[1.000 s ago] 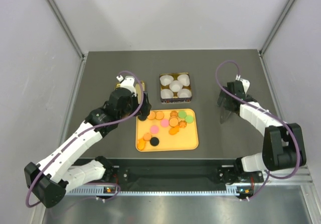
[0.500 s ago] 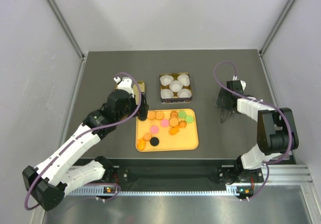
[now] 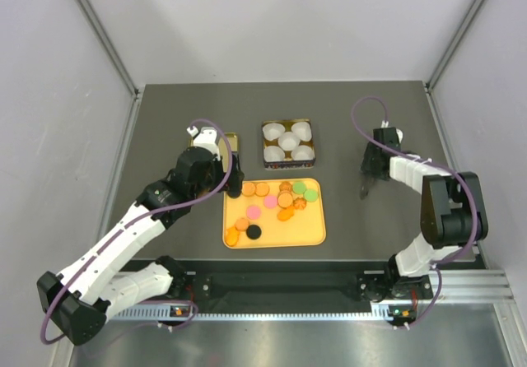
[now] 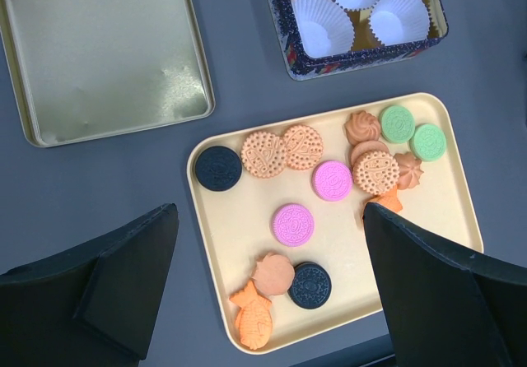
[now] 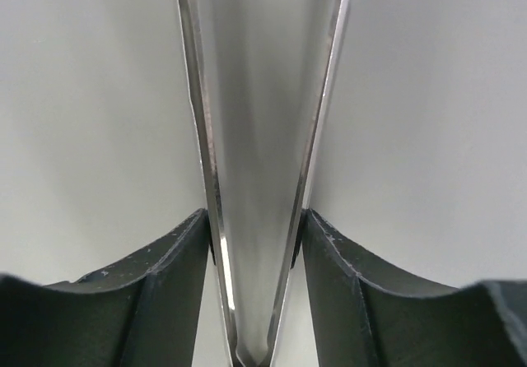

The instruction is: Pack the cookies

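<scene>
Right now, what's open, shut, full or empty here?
Blue patterned square tin: open, lid off, white paper cups inside, no cookies visible.
Gold square metal lid: lying inside-up, empty.
Yellow rectangular tray: holding all the round cookies.
Left gripper: open, above the tray.
Right gripper: shut on shiny metal tongs.
</scene>
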Available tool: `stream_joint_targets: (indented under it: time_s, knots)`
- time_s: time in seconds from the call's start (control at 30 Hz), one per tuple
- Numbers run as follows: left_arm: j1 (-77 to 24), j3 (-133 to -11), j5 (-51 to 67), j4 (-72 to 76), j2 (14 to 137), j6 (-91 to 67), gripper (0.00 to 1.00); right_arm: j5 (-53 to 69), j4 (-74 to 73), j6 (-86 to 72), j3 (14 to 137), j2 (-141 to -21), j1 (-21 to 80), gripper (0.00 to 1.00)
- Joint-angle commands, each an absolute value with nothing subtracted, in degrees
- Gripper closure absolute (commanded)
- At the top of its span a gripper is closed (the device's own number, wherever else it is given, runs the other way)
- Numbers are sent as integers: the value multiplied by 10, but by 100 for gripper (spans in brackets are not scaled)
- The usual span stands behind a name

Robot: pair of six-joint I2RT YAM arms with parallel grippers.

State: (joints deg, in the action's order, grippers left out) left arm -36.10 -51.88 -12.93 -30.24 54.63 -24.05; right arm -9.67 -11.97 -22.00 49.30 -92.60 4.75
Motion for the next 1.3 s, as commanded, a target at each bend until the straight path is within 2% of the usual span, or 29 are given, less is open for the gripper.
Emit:
stream_joint_targets:
  time_s: [0.0,0.23,0.47,0.63,0.83,1.27]
  knots:
    - [-359,-517,-136,-295,540,-235,1,-102,-154,-205,522,-879,54,53]
    - [-358,-519,-137,-291,547,-236,1,-111,-205,-187,542,-796,86,53]
    - [-357,-524,-137,-288,556,-238,1,-119,-251,-186,555,-732,162,53]
    - [-357,-535,-137,-288,563,-236,1,-120,-292,-185,581,-695,213,57]
    - [-356,-545,-145,-288,574,-229,1,-85,-353,-190,625,-657,293,60]
    - [-350,-573,-156,-295,583,-221,1,-108,-475,-221,645,-639,517,61]
